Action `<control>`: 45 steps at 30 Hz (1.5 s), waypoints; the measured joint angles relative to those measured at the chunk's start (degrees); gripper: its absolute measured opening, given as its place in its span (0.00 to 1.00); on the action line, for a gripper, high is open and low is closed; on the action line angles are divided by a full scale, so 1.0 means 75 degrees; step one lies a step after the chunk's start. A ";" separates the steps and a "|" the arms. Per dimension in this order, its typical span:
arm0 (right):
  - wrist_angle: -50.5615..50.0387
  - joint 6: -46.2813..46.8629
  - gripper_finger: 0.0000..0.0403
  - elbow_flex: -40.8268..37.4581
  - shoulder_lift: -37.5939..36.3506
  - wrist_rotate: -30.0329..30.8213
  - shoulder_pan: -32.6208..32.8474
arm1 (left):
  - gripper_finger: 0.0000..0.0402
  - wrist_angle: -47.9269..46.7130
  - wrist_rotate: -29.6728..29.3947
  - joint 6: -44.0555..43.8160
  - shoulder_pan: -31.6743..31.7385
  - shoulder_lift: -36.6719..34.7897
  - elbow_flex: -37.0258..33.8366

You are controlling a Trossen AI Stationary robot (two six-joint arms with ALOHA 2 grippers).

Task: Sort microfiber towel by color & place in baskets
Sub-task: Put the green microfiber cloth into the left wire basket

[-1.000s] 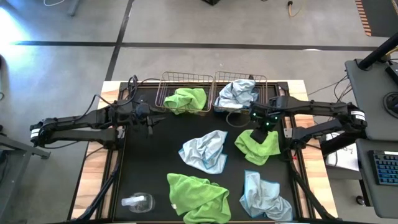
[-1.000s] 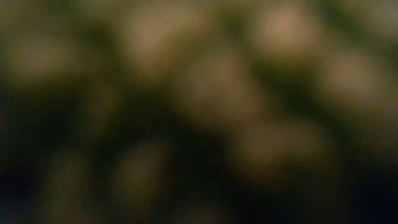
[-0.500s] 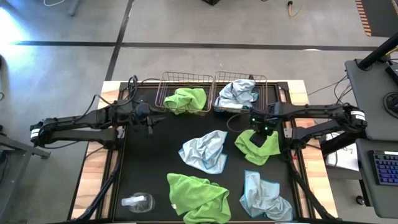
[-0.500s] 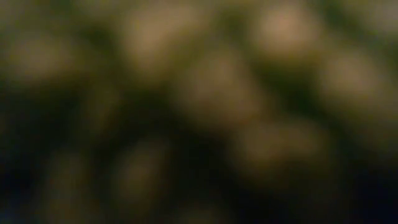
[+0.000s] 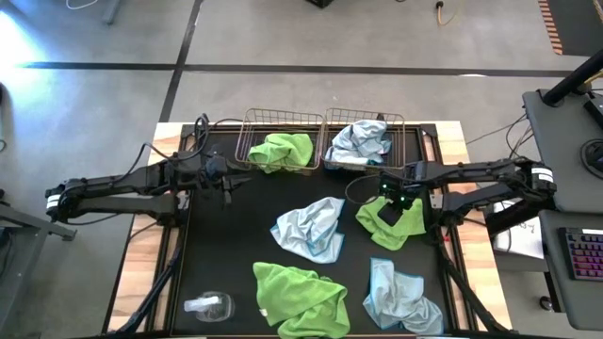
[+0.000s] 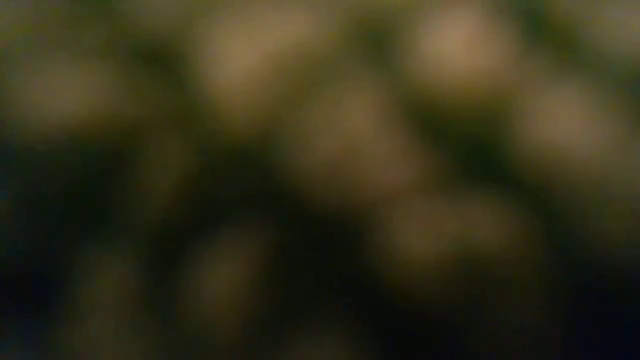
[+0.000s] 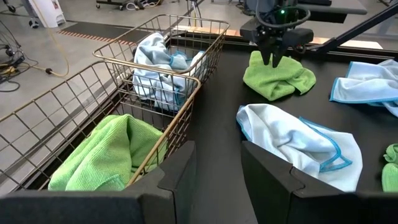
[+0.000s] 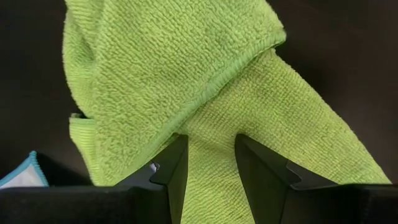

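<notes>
My right gripper (image 5: 389, 209) (image 8: 210, 140) stands open over a crumpled lime green towel (image 5: 394, 224) (image 7: 277, 78) on the black mat near the table's right side, fingers pointing down, both over the flat part beside a raised fold. My left gripper (image 5: 237, 181) (image 7: 217, 149) waits open and holds nothing, left of the baskets. The left wire basket (image 5: 254, 127) holds a green towel (image 5: 283, 151). The right basket (image 5: 400, 122) holds a pale blue one (image 5: 358, 141). A blue towel (image 5: 309, 229), a green towel (image 5: 300, 299) and another blue towel (image 5: 400, 303) lie loose on the mat. My right gripper comes at the green towel's flat part from above, pointing down, open. Its fingertips (image 7: 268, 61) are at the level of the cloth's top. I cannot tell whether they touch it.
A clear spray bottle (image 5: 207, 304) lies at the mat's near left corner. The two baskets stand side by side at the far edge. Bare mat lies between my left gripper and the middle blue towel. Wooden table edges flank the mat.
My right gripper has moved a little toward the near edge and down onto the green towel on the right. The towels and my left arm have kept still.
</notes>
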 joint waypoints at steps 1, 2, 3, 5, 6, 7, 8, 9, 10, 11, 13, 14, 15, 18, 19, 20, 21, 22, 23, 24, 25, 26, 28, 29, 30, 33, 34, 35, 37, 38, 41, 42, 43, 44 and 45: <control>0.0078 0.0031 0.32 -0.0054 0.0000 0.0001 0.0000 | 0.28 0.0000 0.0001 0.0003 0.0000 -0.0002 0.0000; 0.0148 0.0060 0.32 -0.0104 0.0000 -0.0001 0.0000 | 0.28 -0.0005 0.0002 0.0002 -0.0001 -0.0003 0.0000; 0.0203 0.0066 0.32 -0.0166 0.0000 0.0001 0.0000 | 0.28 -0.0006 0.0003 0.0000 -0.0001 -0.0002 0.0000; 0.0337 0.0083 0.32 -0.0320 -0.0003 -0.0002 0.0000 | 0.28 -0.0007 0.0003 0.0000 0.0000 -0.0001 0.0000; 0.0397 0.0121 0.32 -0.0398 -0.0003 0.0001 0.0000 | 0.28 -0.0009 0.0003 -0.0001 0.0000 -0.0002 0.0000; 0.0458 0.0183 0.32 -0.0472 -0.0003 -0.0002 0.0000 | 0.28 -0.0012 0.0003 -0.0007 0.0000 -0.0003 0.0000; 0.0513 0.0260 0.32 -0.0539 -0.0003 -0.0002 0.0000 | 0.28 -0.0012 0.0003 -0.0026 0.0000 -0.0003 0.0000; 0.0566 0.0316 0.32 -0.0599 -0.0004 -0.0002 0.0000 | 0.28 -0.0012 0.0006 -0.0026 -0.0003 -0.0003 0.0000; 0.0617 0.0366 0.32 -0.0661 -0.0006 0.0001 0.0000 | 0.28 -0.0015 0.0003 -0.0026 -0.0001 -0.0002 0.0000; 0.0675 0.0421 0.32 -0.0721 -0.0009 0.0001 0.0000 | 0.28 -0.0015 0.0004 -0.0026 -0.0002 -0.0003 0.0000; 0.0772 0.0468 0.32 -0.0811 -0.0014 0.0004 0.0000 | 0.28 -0.0015 0.0003 -0.0026 0.0000 -0.0001 0.0000; 0.0800 0.0476 0.32 -0.0836 -0.0015 0.0004 0.0000 | 0.28 -0.0015 0.0005 -0.0026 0.0000 -0.0003 0.0000; 0.0832 0.0477 0.32 -0.0859 -0.0015 0.0004 0.0000 | 0.28 -0.0015 0.0003 -0.0026 -0.0001 -0.0003 0.0000; 0.0875 0.0480 0.32 -0.0860 -0.0015 0.0005 -0.0003 | 0.28 -0.0015 0.0006 -0.0026 0.0000 -0.0003 0.0000; 0.0881 0.0477 0.32 -0.0855 -0.0015 0.0007 -0.0003 | 0.28 -0.0015 0.0003 -0.0026 0.0000 -0.0002 0.0000; 0.0886 0.0477 0.31 -0.0849 -0.0012 0.0007 -0.0003 | 0.28 -0.0015 0.0006 -0.0027 -0.0001 -0.0001 0.0000; 0.0892 0.0477 0.31 -0.0843 -0.0012 0.0007 0.0000 | 0.28 -0.0015 0.0005 -0.0027 0.0000 -0.0001 0.0000; 0.0914 0.0478 0.30 -0.0841 -0.0012 0.0004 0.0000 | 0.28 -0.0015 0.0004 -0.0027 0.0000 -0.0001 0.0000; 0.0924 0.0477 0.28 -0.0838 -0.0009 0.0001 0.0000 | 0.28 -0.0015 0.0003 -0.0029 -0.0001 -0.0003 0.0000; 0.0930 0.0477 0.26 -0.0838 -0.0009 -0.0002 0.0000 | 0.28 -0.0015 0.0005 -0.0026 0.0000 -0.0003 0.0000; 0.0942 0.0477 0.24 -0.0838 -0.0009 -0.0007 0.0000 | 0.28 -0.0015 0.0003 -0.0028 -0.0002 -0.0002 0.0000; 0.0953 0.0480 0.21 -0.0835 -0.0009 -0.0028 0.0000 | 0.28 -0.0015 0.0003 -0.0026 0.0000 -0.0003 0.0000; 0.0973 0.0480 0.15 -0.0832 -0.0009 -0.0055 0.0000 | 0.28 -0.0015 0.0003 -0.0026 0.0000 -0.0003 0.0000; 0.0986 0.0480 0.12 -0.0827 -0.0009 -0.0079 0.0000 | 0.28 -0.0015 0.0003 -0.0026 0.0000 -0.0002 0.0000; 0.1006 0.0480 0.08 -0.0826 -0.0009 -0.0122 0.0000 | 0.28 -0.0015 0.0003 -0.0026 -0.0001 -0.0003 0.0000; 0.1067 0.0479 0.03 -0.0829 -0.0006 -0.0282 -0.0003 | 0.28 -0.0017 0.0003 -0.0026 -0.0001 -0.0003 0.0000; 0.1091 0.0477 0.03 -0.0829 -0.0006 -0.0356 -0.0003 | 0.28 -0.0020 0.0003 -0.0026 -0.0001 0.0000 0.0000; 0.1099 0.0477 0.03 -0.0829 -0.0006 -0.0383 0.0000 | 0.28 -0.0020 0.0003 -0.0026 -0.0001 -0.0003 0.0000; 0.1087 0.0488 0.02 -0.0815 -0.0006 -0.0422 -0.0003 | 0.28 -0.0020 0.0003 -0.0026 0.0000 -0.0003 0.0000; 0.1041 0.0496 0.02 -0.0766 -0.0006 -0.0430 -0.0001 | 0.28 -0.0020 0.0003 -0.0026 0.0000 -0.0003 0.0000; 0.1033 0.0468 0.02 -0.0439 -0.0024 -0.0608 0.0001 | 0.28 -0.0020 0.0003 -0.0026 -0.0002 -0.0002 0.0000; 0.1038 0.0446 0.02 -0.0290 -0.0048 -0.0634 0.0003 | 0.28 -0.0020 0.0003 -0.0028 -0.0002 -0.0003 0.0000; 0.1031 0.0389 0.02 -0.0132 -0.0069 -0.0634 0.0003 | 0.28 -0.0020 0.0003 -0.0041 -0.0002 -0.0001 0.0000; 0.1028 0.0332 0.02 0.0034 -0.0096 -0.0634 0.0003 | 0.28 -0.0020 0.0003 -0.0056 -0.0001 -0.0003 0.0000; 0.1029 0.0251 0.02 0.0209 -0.0124 -0.0631 0.0003 | 0.28 -0.0020 0.0002 -0.0069 0.0000 -0.0001 0.0000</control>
